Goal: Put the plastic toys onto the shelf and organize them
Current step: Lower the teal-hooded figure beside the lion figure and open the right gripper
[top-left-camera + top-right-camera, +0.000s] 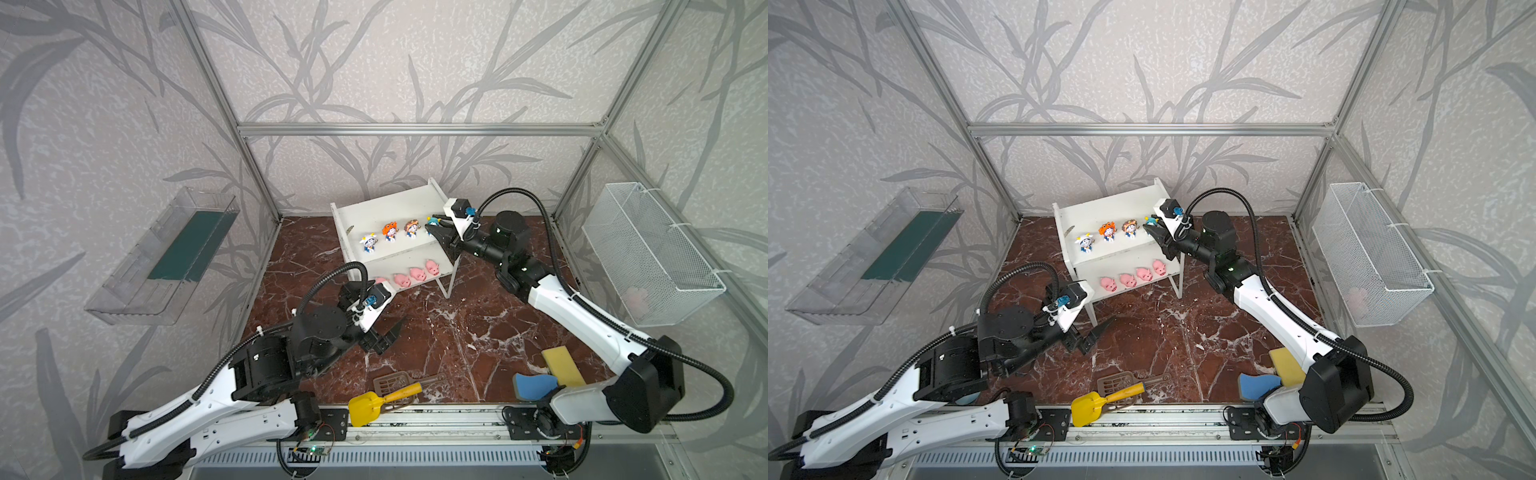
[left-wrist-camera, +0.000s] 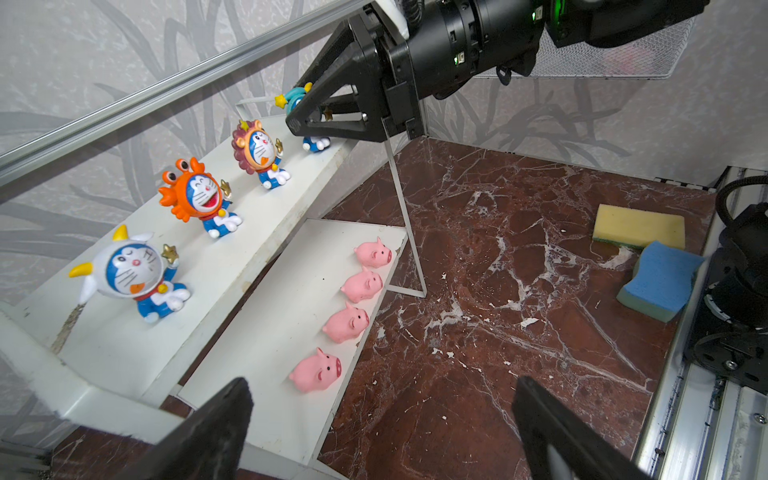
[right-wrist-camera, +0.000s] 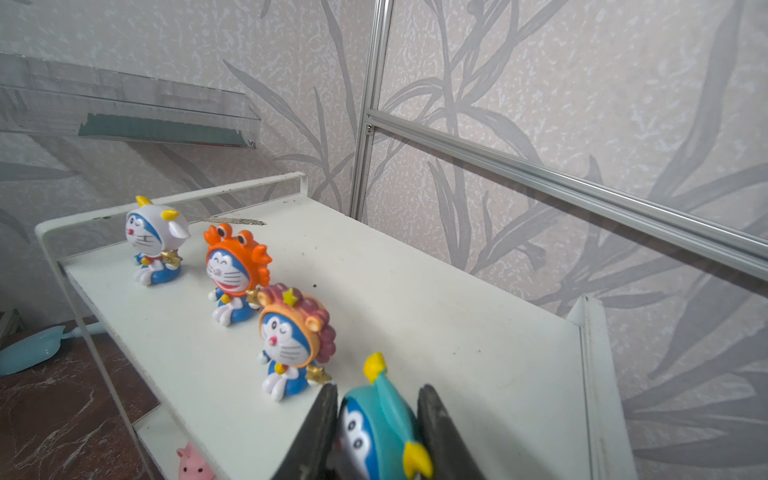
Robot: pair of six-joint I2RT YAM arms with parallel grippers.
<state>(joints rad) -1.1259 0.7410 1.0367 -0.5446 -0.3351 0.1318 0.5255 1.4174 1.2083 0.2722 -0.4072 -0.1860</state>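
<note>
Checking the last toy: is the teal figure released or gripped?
Gripped. The right claw pinches the teal figure by its head, over the shelf.

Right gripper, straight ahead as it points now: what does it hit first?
Likely the bare top board of the white two-tier shelf, near its back edge. The brown lion-maned figurine sits just beside that line. Depth unclear.

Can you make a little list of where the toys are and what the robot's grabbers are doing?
Shelf: two white boards
Top board: white toy, orange toy, brown toy, upright in a row
Teal toy: at the top board's end, gripped
Lower board: four pigs in a row
Right gripper: jaws shut on teal toy
Left gripper: jaws open, empty
</note>
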